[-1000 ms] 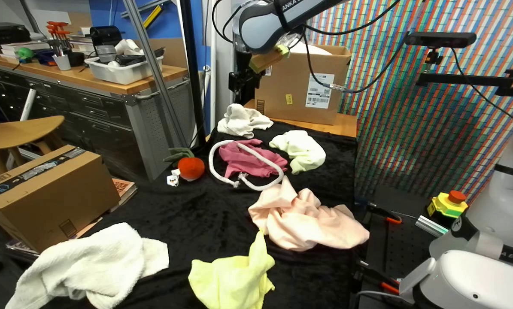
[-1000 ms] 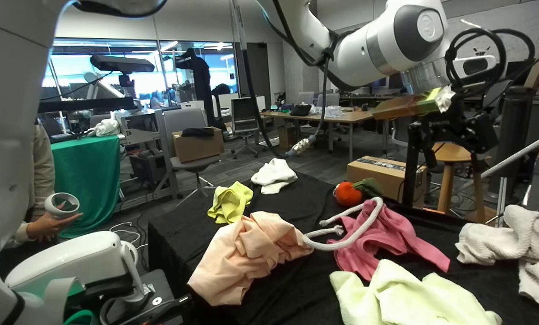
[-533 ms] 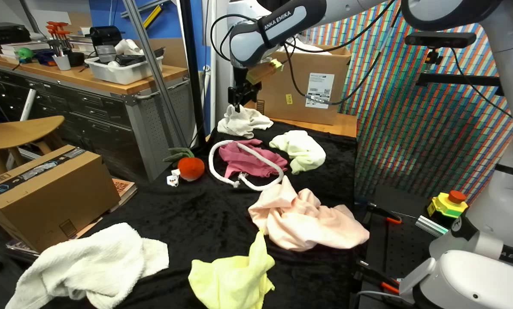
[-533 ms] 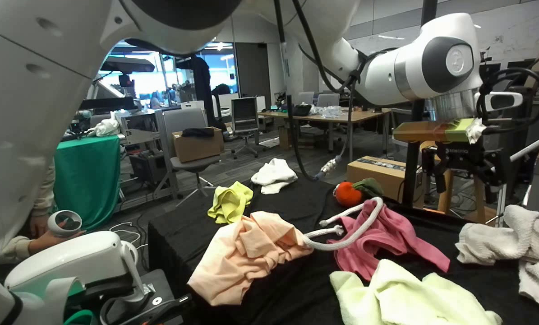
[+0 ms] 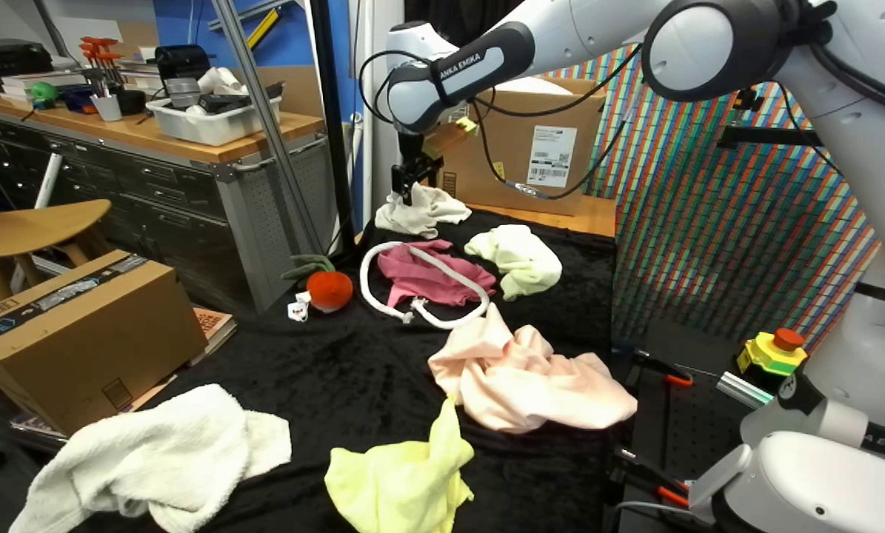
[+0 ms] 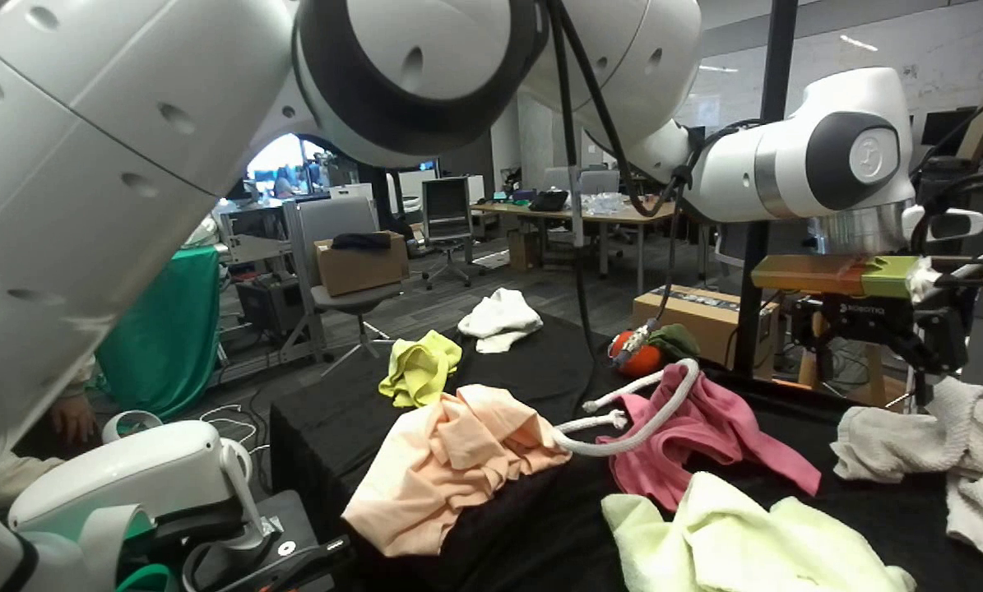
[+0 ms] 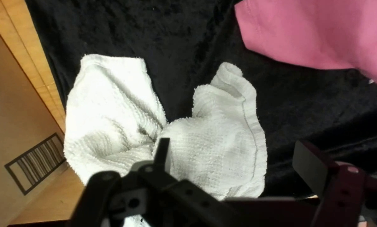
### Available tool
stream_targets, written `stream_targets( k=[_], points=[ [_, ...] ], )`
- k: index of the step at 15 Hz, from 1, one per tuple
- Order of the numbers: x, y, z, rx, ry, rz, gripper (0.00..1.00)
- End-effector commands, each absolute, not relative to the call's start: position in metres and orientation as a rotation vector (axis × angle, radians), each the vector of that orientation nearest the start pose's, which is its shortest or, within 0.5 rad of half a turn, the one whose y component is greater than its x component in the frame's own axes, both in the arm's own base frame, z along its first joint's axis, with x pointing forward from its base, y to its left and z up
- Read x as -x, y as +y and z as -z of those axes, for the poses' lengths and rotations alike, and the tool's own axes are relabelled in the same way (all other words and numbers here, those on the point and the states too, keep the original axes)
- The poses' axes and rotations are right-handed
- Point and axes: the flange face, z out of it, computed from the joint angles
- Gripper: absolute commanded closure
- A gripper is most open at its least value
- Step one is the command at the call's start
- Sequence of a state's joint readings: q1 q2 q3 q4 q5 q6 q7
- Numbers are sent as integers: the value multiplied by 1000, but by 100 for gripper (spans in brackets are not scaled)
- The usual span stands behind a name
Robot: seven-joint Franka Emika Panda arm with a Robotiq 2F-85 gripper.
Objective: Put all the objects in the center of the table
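White cloth (image 7: pixel 207 138) lies off-centre on the table (image 7: pixel 182 34), so your gripper (image 7: pixel 233 154) stands wide over it, presumably to grasp.

Both exterior views overlook the table (image 5: pixel 338 377), the wrist view closest.

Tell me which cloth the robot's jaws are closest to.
The white cloth nearer the pink cloth: the open jaws hang right at it, while every other cloth, even the second white cloth, lies farther off.
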State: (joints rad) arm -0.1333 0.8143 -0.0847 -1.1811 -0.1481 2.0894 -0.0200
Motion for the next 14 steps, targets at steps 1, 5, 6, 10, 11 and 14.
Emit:
stream_targets(
  k=[1, 5, 6, 10, 11, 14],
  points=[
    [-774, -169, -304, 3323, 119, 151, 0],
    [-786, -180, -293, 3322, 125, 191, 0],
    [-788, -182, -290, 3321, 137, 210, 0],
    [-796, -193, -280, 3326, 179, 270, 0],
    [-797, -195, -276, 3336, 189, 280, 0],
    [-799, -202, -268, 3363, 202, 296, 0]
  ],
)
